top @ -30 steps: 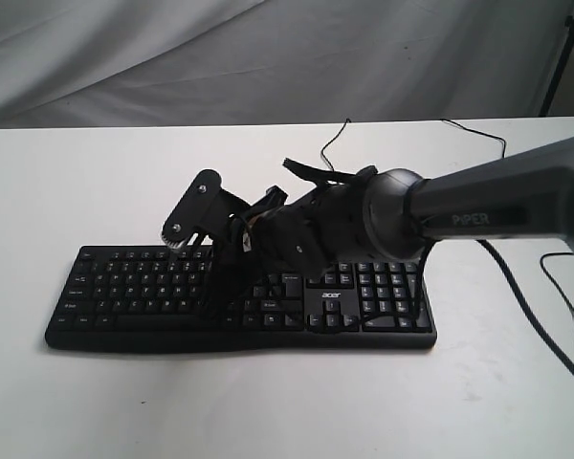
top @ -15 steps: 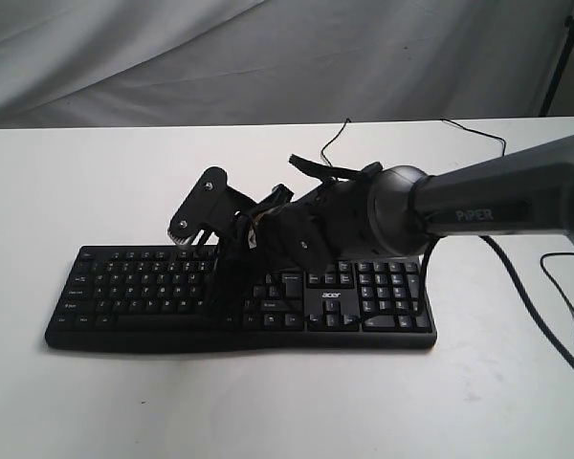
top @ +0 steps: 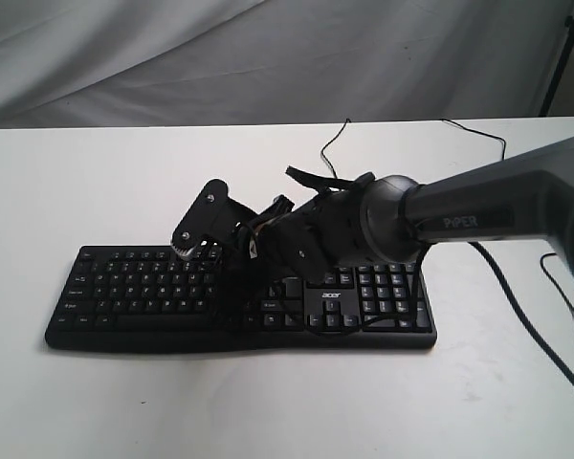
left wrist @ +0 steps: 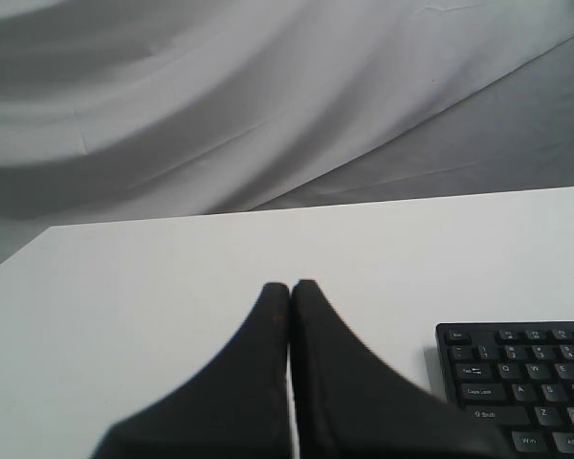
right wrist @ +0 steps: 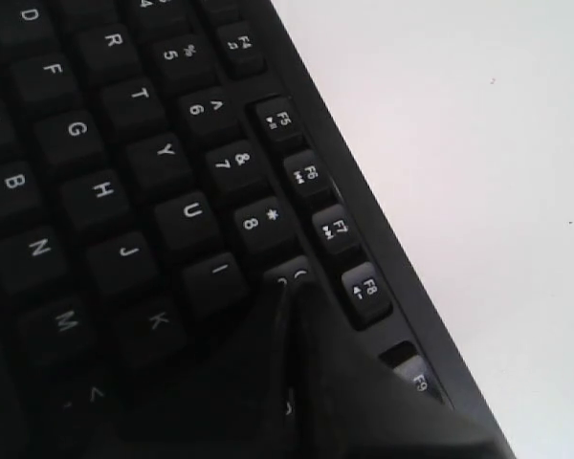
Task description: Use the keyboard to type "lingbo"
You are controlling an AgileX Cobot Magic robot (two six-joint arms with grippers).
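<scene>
The black keyboard (top: 124,296) lies across the white table, its acer logo near the number pad. My right arm reaches over it from the right. The right gripper (top: 185,251) is shut and slants down over the upper key rows. In the right wrist view the shut right gripper (right wrist: 289,287) has its tips at the near edge of the 9 key (right wrist: 292,273), beside the I key (right wrist: 215,277). The fingers cover the key below the 9. My left gripper (left wrist: 291,285) is shut on nothing and hovers over bare table beside the keyboard's (left wrist: 526,382) Esc corner.
The keyboard's thin black cable (top: 335,139) runs to the table's far edge. A thicker cable (top: 531,311) trails along the right side. A grey cloth (top: 268,57) hangs behind the table (top: 268,411), and a stand leg (top: 560,57) shows at the far right.
The right gripper rose slightly, then dropped and shifted a little right, so its tips are now lower over the keys. No key state change is visible.
</scene>
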